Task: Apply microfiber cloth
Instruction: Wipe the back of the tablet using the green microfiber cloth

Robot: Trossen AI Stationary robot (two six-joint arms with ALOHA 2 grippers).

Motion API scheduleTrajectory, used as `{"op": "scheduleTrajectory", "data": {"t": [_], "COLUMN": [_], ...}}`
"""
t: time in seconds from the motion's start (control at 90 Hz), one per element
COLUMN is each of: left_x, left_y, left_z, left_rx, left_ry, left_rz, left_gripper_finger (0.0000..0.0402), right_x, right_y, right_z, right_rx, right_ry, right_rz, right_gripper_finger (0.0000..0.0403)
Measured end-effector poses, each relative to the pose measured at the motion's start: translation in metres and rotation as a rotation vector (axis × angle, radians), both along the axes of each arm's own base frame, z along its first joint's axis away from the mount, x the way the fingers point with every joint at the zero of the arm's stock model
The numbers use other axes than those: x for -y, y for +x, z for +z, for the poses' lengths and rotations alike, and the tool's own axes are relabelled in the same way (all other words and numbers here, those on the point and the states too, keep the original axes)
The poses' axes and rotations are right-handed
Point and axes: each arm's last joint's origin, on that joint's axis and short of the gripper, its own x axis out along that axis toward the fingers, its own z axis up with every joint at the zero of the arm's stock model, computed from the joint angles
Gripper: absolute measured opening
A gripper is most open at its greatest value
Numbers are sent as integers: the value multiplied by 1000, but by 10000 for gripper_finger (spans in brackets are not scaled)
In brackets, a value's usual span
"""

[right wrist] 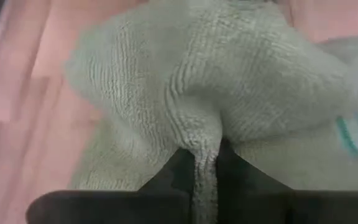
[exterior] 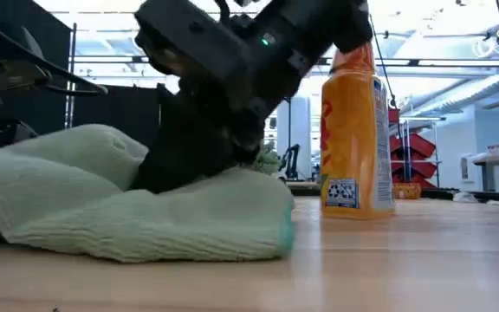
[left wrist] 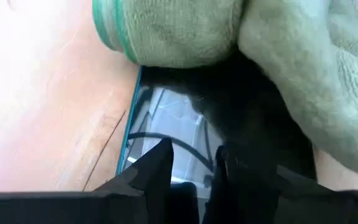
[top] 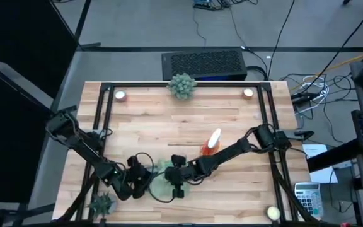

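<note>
Table: pale wooden butcher-block table (top: 188, 116) inside a black frame, grey floor and cables around it.
Right arm: dark arm reaching from the table's right edge toward the middle of the near edge; the right gripper (right wrist: 207, 163) has its jaws clamped on a raised fold of the cloth.
Left arm: dark arm coming from the left edge to the same near-edge area; the left gripper (left wrist: 191, 165) sits low just beside the cloth, its fingers (left wrist: 160, 168) only slightly apart over the tablet, gripping nothing that can be made out.
Cloth: soft, rumpled, pale sage-green microfiber cloth (exterior: 145, 204) with a teal hem, lying near the middle of the near edge, between the two grippers and partly over the tablet.
Tablet: dark, glossy flat tablet (left wrist: 160, 134) with a teal rim, flat on the wood and partly hidden under the cloth.
Bottle: orange plastic spray bottle (exterior: 356, 130) with a white top, upright, near the cloth toward the table's centre.
Far plant: spiky grey-green ball plant (top: 182, 85) at the middle of the far edge.
Near plant: small spiky green plant (top: 101, 204) at the near left corner.
</note>
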Motion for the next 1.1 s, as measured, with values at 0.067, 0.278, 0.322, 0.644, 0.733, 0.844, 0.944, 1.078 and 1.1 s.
{"op": "scheduleTrajectory", "data": {"t": [0.067, 0.278, 0.322, 0.644, 0.733, 0.844, 0.944, 1.078, 1.1], "left_x": [0, 0, 0, 0, 0, 0, 0, 1, 1], "left_y": [0, 0, 0, 1, 1, 1, 1, 1, 1], "left_z": [0, 0, 0, 0, 0, 0, 0, 0, 0], "left_rx": [0, 1, 1, 6, 7, 8, 9, 9, 10], "left_ry": [-2, -2, -1, -6, -7, -7, -8, -8, -9], "left_rz": [0, -1, 0, 0, 0, 0, 1, 1, 2], "left_gripper_finger": [134, 134, 134, 134, 134, 134, 134, 134, 134], "right_x": [-2, -1, 0, 9, 25, 42, 50, 51, 50], "right_y": [-9, -28, -29, 26, 34, 41, 39, 29, 26], "right_z": [0, 24, 32, 36, 15, 1, -6, -2, -2], "right_rx": [-80, -169, -144, 414, 385, 355, 273, 157, 129], "right_ry": [-33, -46, -28, -24, -23, -10, -16, -38, -48], "right_rz": [11, 24, 15, -2, -52, -115, -115, -89, -85], "right_gripper_finger": [13, 13, 13, 13, 13, 13, 13, 13, 13]}}
